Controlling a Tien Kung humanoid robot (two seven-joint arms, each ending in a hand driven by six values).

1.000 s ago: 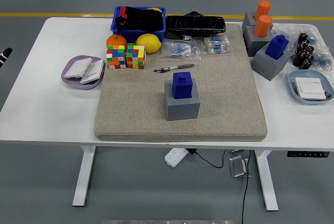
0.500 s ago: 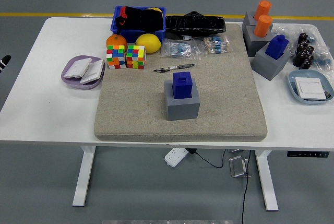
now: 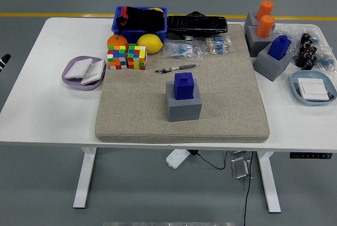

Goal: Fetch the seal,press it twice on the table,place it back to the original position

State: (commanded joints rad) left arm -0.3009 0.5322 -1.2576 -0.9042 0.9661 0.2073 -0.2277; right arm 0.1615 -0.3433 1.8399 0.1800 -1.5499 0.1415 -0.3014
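On the beige felt mat (image 3: pixel 221 105), dead centre: the blue seal (image 3: pixel 184 86), a small stepped block with a narrower knob on top, seated upright in its grey square holder (image 3: pixel 184 108). No hand touching it, nothing else touching it. No lettering, brand or label readable anywhere on seal or holder.

Just behind it, a black pen (image 3: pixel 177 69) lying across the mat. Further back, two plastic bags (image 3: pixel 182 50) of small parts, print too fine to read. Left of those, two colour-tiled puzzle cubes (image 3: pixel 127 57) side by side, with an orange (image 3: pixel 117 40) and a lemon (image 3: pixel 149 43) behind them, then a blue bin (image 3: pixel 140 19) holding dark items and a black tray (image 3: pixel 197 24) beside it.

Over on the right: a second blue seal (image 3: pixel 279 47) tilted in a grey holder, two orange-topped stamps (image 3: pixel 265 17) in grey blocks behind it, a cluster of dark pieces (image 3: pixel 307 50), and a pale blue dish (image 3: pixel 314 88) with a white card. On the left of the white table (image 3: pixel 47 110), a lilac dish (image 3: pixel 83 71) with white cards, no writing legible.

At the far left edge, only a dark sliver of the left hand (image 3: pixel 3 60), off the table; cannot tell whether wide or narrow. Right hand out of sight.
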